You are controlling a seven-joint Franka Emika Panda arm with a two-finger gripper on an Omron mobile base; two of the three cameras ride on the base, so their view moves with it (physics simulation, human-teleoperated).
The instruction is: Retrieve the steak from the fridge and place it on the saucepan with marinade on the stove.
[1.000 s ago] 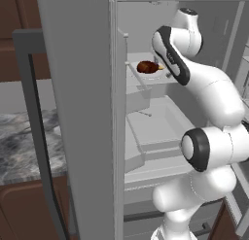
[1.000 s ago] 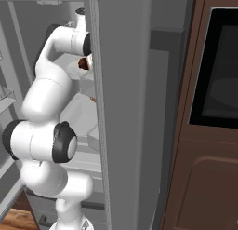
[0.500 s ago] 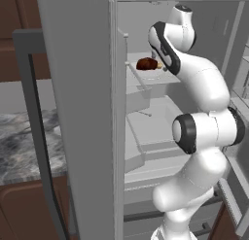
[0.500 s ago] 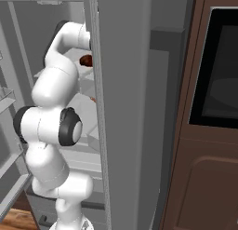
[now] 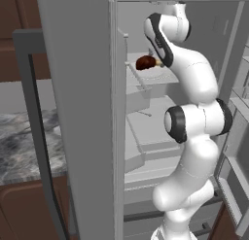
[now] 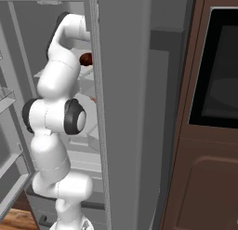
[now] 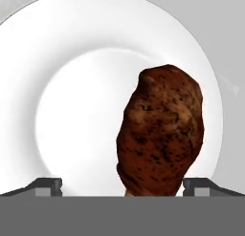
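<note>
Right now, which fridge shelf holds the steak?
The top shelf: the steak lies there on a white plate; the lower shelves carry no meat.

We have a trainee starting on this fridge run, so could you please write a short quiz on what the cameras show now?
1. True or false: the steak lies on a white plate.
2. Which is it? The pincer is (a) shut on the steak, (b) open with a finger on each side of the steak's near end, (c) holding the plate.
3. Fill in: the plate sits on a shelf inside the ____.

Key: 1 true; 2 b; 3 fridge.
</note>
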